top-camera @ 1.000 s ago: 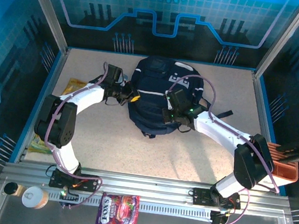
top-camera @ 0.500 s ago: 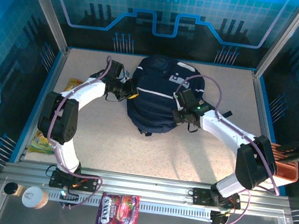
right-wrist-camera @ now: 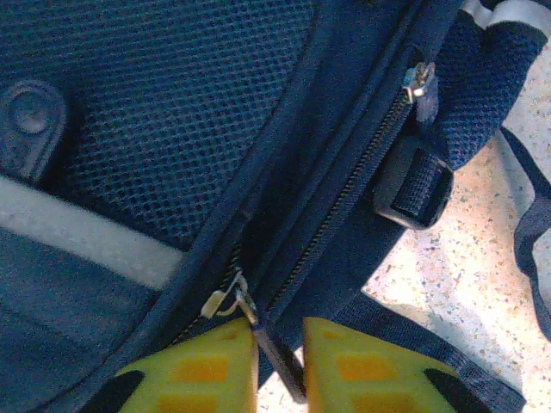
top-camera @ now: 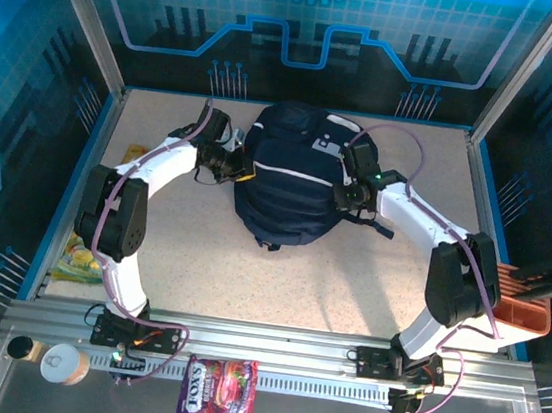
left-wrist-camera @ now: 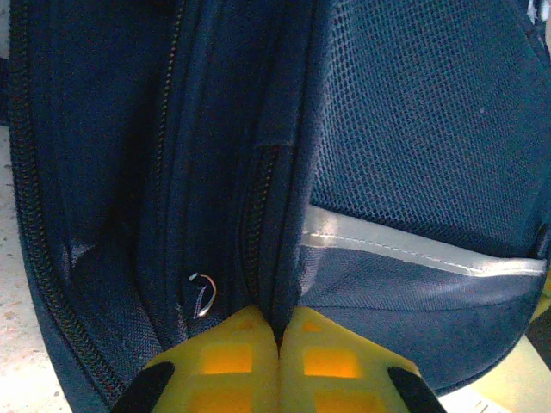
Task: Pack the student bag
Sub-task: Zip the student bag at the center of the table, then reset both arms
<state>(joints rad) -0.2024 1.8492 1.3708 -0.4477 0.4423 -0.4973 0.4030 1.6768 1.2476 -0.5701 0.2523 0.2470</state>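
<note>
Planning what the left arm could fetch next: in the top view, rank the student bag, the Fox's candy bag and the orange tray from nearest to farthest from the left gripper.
1. student bag, touching the left gripper.
2. Fox's candy bag, on the near rail.
3. orange tray, at the far right edge.

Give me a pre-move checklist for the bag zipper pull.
1. Seam of the student bag pinched in the left gripper: ok.
2. zipper pull between the fingers of the right gripper: ok.
3. Right grip firm on the pull: cannot tell; jaws slightly apart.
4. Bag opened for packing: not ok; visible zipper teeth look closed.
5. Bag lying on the table: ok.
</note>
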